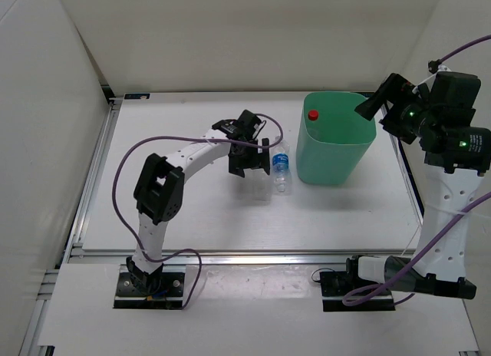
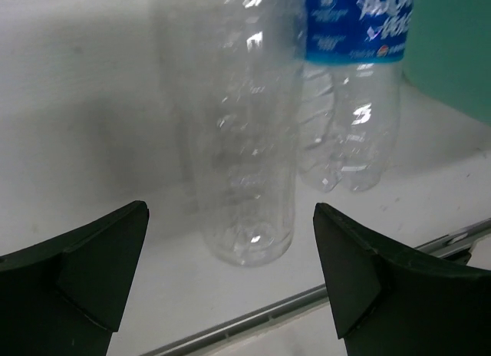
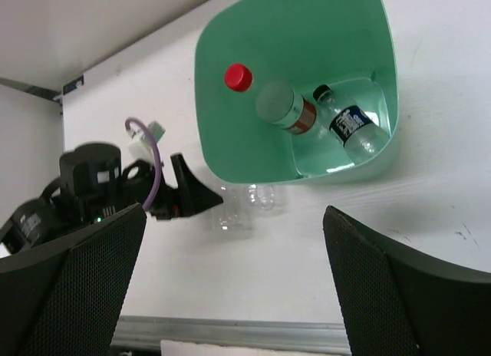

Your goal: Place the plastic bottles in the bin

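Observation:
The mint-green bin (image 1: 337,150) stands at the back right of the table. In the right wrist view the bin (image 3: 230,133) holds the red-labelled bottle with red cap (image 3: 285,109) and the dark-blue-labelled bottle (image 3: 351,127). The blue-labelled bottle with white cap (image 1: 281,169) lies on the table left of the bin. The unlabelled bottle (image 2: 245,141) lies beside it, in front of my open left gripper (image 2: 230,212), not between the fingertips. The blue-labelled bottle (image 2: 354,87) lies just to the right of it. My right gripper (image 3: 234,212) is open and empty, high above the bin's right side (image 1: 383,107).
White walls enclose the table on the left, back and right. A metal rail (image 1: 245,256) runs along the table's near edge. A purple cable (image 1: 138,153) loops over the left arm.

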`<state>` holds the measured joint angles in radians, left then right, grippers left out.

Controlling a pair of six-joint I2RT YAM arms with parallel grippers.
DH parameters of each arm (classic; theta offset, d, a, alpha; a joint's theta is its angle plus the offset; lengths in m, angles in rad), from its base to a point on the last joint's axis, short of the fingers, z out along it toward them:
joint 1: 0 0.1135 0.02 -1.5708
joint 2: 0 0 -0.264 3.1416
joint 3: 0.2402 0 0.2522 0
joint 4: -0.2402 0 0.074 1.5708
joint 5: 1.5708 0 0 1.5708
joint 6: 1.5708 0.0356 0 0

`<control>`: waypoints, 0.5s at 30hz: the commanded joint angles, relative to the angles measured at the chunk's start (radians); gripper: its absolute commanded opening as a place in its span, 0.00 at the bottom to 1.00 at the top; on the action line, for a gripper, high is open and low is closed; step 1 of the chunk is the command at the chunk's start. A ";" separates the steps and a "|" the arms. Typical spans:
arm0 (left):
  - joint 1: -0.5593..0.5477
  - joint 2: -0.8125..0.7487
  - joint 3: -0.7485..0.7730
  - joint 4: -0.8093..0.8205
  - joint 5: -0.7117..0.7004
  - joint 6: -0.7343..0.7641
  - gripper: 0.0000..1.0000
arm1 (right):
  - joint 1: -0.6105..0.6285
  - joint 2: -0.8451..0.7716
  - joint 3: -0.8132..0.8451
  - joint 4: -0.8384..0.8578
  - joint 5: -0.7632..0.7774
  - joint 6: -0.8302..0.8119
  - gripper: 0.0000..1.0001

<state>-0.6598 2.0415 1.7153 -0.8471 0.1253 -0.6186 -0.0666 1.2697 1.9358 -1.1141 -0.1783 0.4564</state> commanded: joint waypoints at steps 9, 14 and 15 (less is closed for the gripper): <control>-0.003 0.169 0.126 0.051 0.148 -0.018 1.00 | -0.018 -0.021 0.018 -0.112 -0.036 -0.073 1.00; -0.003 0.198 0.070 0.051 0.158 -0.018 0.86 | -0.018 -0.021 0.029 -0.122 -0.046 -0.084 1.00; -0.003 0.198 0.070 0.051 0.158 -0.018 0.83 | -0.018 -0.030 0.029 -0.122 -0.037 -0.084 1.00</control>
<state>-0.6605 2.2543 1.8057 -0.8009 0.2565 -0.6384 -0.0784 1.2629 1.9362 -1.2327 -0.2092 0.4065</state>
